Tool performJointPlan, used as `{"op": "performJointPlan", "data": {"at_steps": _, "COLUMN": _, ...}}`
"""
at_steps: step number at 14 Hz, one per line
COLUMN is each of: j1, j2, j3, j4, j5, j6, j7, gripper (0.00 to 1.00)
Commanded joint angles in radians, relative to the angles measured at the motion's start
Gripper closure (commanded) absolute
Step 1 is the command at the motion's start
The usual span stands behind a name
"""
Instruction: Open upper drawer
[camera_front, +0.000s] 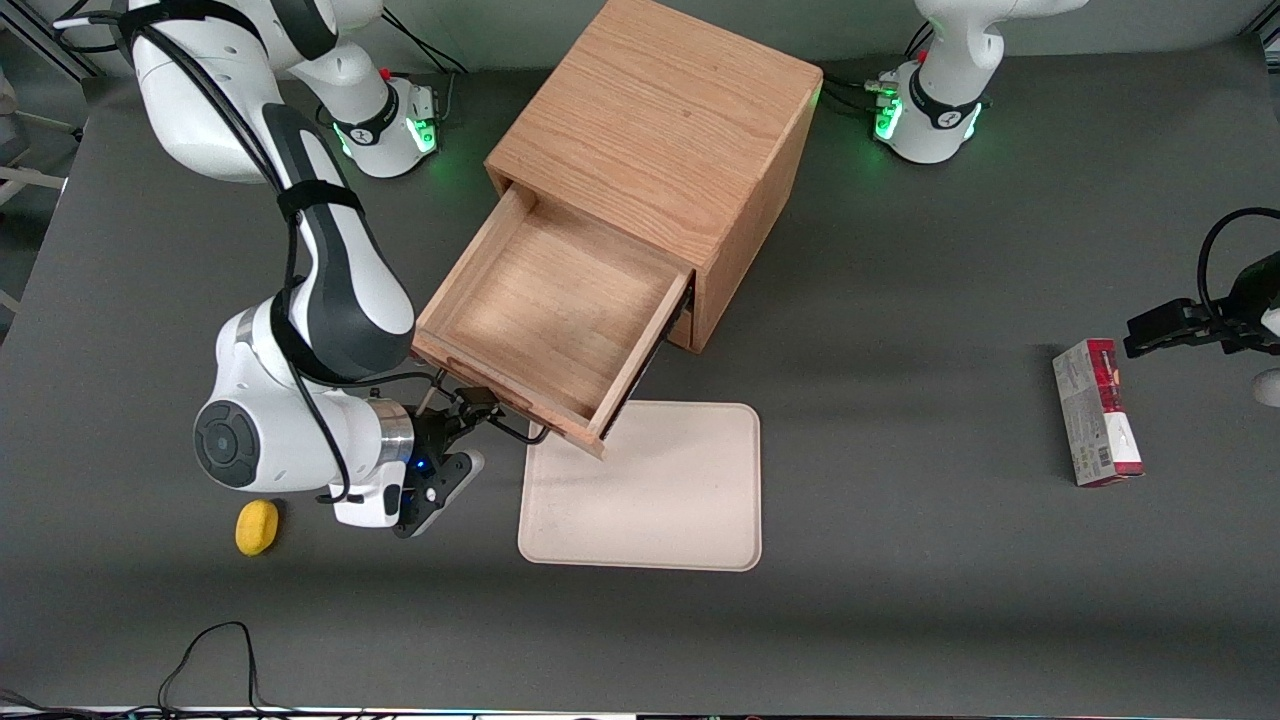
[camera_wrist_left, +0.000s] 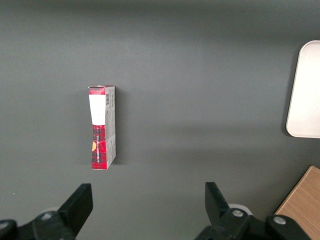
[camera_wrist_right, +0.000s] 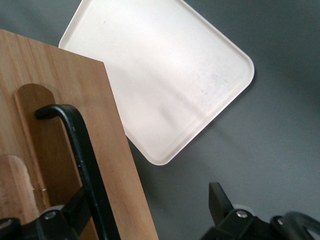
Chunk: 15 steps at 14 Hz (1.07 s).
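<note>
The upper drawer of the oak cabinet is drawn far out toward the front camera, its shallow wooden tray bare and fully exposed, and its front corner overhangs the edge of the cream tray lying on the dark table. The gripper sits right at the drawer front, on the side toward the working arm's end of the table; in the right wrist view its fingers are spread apart, one hooked behind the black wire handle, the other well clear over the table, so nothing is clamped. The opening looks essentially done, and the sensible step now is a clean release: ease the near finger out from behind the handle, then back the gripper away from the drawer front, since a snag could drag the cabinet or skew the drawer. A yellow sponge-like object lies near the wrist, and a red-and-white carton rests toward the parked arm's end; neither is in the retreat path.
</note>
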Motion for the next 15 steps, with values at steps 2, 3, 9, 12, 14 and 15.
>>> {"op": "performJointPlan", "data": {"at_steps": 2, "j1": -0.023, "j2": 0.041, "j3": 0.002, "j4": 0.073, "j5": 0.011, "j6": -0.003, "j7": -0.022, "gripper": 0.0}}
{"op": "performJointPlan", "data": {"at_steps": 3, "j1": -0.031, "j2": 0.042, "j3": 0.002, "j4": 0.081, "j5": 0.011, "j6": -0.004, "j7": -0.022, "gripper": 0.0}}
{"op": "performJointPlan", "data": {"at_steps": 9, "j1": -0.049, "j2": 0.035, "j3": 0.005, "j4": 0.104, "j5": 0.014, "j6": -0.009, "j7": -0.02, "gripper": 0.0}}
{"op": "performJointPlan", "data": {"at_steps": 12, "j1": -0.049, "j2": 0.021, "j3": 0.0, "j4": 0.119, "j5": 0.014, "j6": -0.036, "j7": -0.019, "gripper": 0.0}}
{"op": "performJointPlan", "data": {"at_steps": 14, "j1": -0.049, "j2": 0.009, "j3": -0.006, "j4": 0.153, "j5": 0.012, "j6": -0.074, "j7": -0.017, "gripper": 0.0}}
{"op": "performJointPlan", "data": {"at_steps": 15, "j1": -0.051, "j2": 0.001, "j3": -0.01, "j4": 0.161, "j5": 0.008, "j6": -0.096, "j7": -0.007, "gripper": 0.0}}
